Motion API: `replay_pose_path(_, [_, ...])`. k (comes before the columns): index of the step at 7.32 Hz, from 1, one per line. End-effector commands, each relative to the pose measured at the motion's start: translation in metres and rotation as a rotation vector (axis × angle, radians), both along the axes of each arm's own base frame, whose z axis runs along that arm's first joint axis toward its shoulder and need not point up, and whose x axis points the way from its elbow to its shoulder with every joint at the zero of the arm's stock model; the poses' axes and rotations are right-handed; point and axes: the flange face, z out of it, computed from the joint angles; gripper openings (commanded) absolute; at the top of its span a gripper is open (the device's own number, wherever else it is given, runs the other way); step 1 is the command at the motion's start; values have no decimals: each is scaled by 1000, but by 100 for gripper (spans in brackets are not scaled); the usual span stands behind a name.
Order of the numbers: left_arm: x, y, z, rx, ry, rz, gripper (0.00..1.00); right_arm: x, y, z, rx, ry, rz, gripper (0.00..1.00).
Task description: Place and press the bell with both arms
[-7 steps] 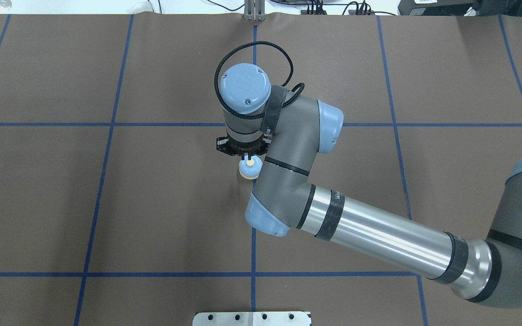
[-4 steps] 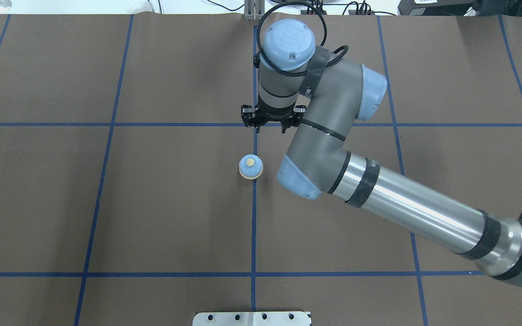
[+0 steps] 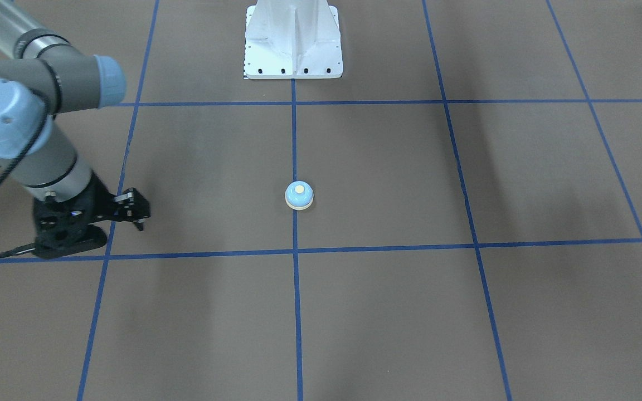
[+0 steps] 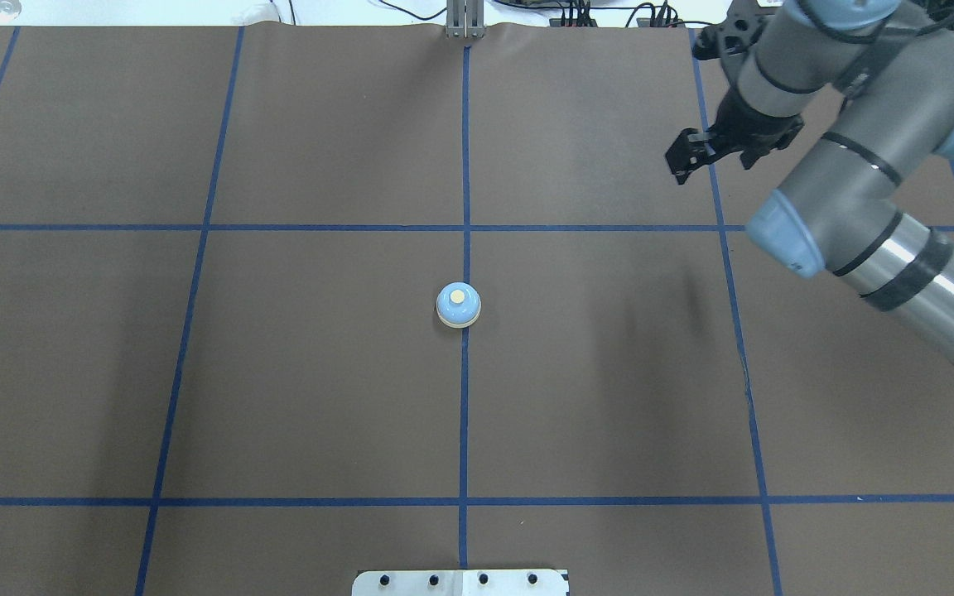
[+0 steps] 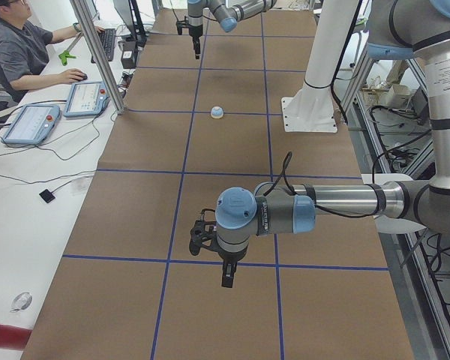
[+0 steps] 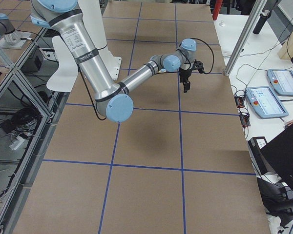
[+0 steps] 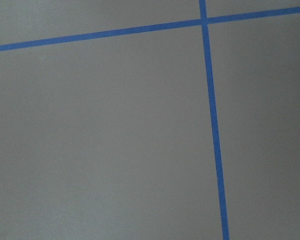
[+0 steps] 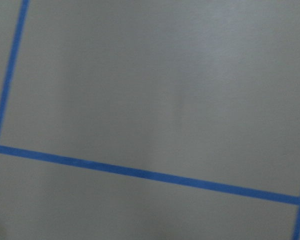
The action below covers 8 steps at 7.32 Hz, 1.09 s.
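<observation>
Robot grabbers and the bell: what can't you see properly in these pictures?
Left gripper: shows only in the exterior left view, side-on; open or shut can't be told.
Right gripper: its fingers overlap in the front-facing view, but both show overhead.
Bell: absent from both wrist views, which show only taped table; the right one is blurred.

Brown table cover [image 4: 295, 381] is lying flat, with blue tape lines [image 4: 463, 414] dividing it into squares. A seated operator [image 5: 15, 49] is working at the white side bench [image 5: 30, 176], where a teach pendant [image 5: 86, 98] is lying beside a metal post [image 5: 99, 56].
</observation>
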Motion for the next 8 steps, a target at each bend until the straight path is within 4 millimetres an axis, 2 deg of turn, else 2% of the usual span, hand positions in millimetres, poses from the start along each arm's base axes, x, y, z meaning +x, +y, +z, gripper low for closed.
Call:
replay_pose_path(1, [5, -6, 5, -4, 74, -72, 100, 125, 2, 100, 27, 29, -69, 100])
replay_pose_path(2, [7, -12, 5, 9, 66, -63, 100, 184, 14, 149, 40, 61, -85, 100])
replay_pose_path(3, [7, -12, 8, 4, 65, -60, 100, 236, 32, 187, 41, 80, -89, 100])
replay_pose_path(4, [8, -12, 9, 4, 65, -57, 100, 278, 64, 220, 25, 98, -80, 100])
replay_pose_path(5, [7, -11, 9, 3, 65, -60, 100, 326, 96, 239, -11, 90, -3, 100])
replay_pose_path(6, [8, -6, 30, -35, 69, -60, 100, 352, 131, 269, -76, 84, 44, 100])
replay_pose_path(7, [8, -7, 37, -43, 69, -60, 100, 372, 155, 284, -110, 91, 85, 100])
replay_pose_path(8, [7, -6, 32, -32, 81, -62, 100, 374, 168, 290, -123, 100, 88, 100])
